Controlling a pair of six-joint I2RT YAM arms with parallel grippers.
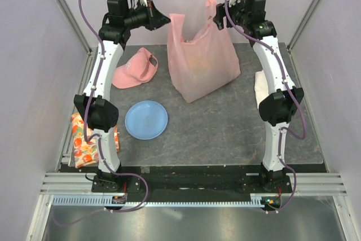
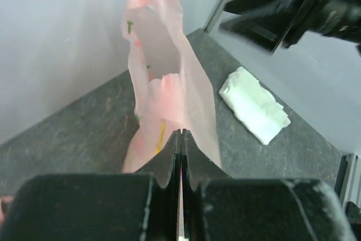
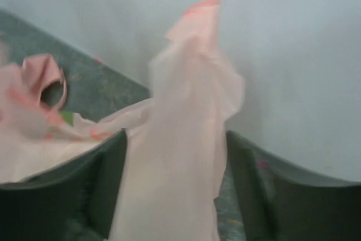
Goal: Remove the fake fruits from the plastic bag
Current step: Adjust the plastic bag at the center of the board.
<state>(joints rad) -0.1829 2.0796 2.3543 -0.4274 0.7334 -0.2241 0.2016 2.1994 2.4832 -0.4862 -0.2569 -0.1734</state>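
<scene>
Plastic bag (image 1: pixel 200 63), pink, translucent: hangs upright at 12 o'clock on the table (image 1: pixel 237 122), base resting. Left gripper (image 2: pixel 180 135), jaws pressed together, pinches its 10 o'clock corner; right gripper's open jaws surround the bunched handle loop at 1 o'clock. Fake fruits (image 2: pixel 161 136): dim yellow-green patches inside.

The plastic bag (image 1: pixel 200 66) stands behind the plate (image 1: pixel 146 119), cap (image 1: pixel 135 69) left, cloth (image 1: pixel 260 84) right
</scene>
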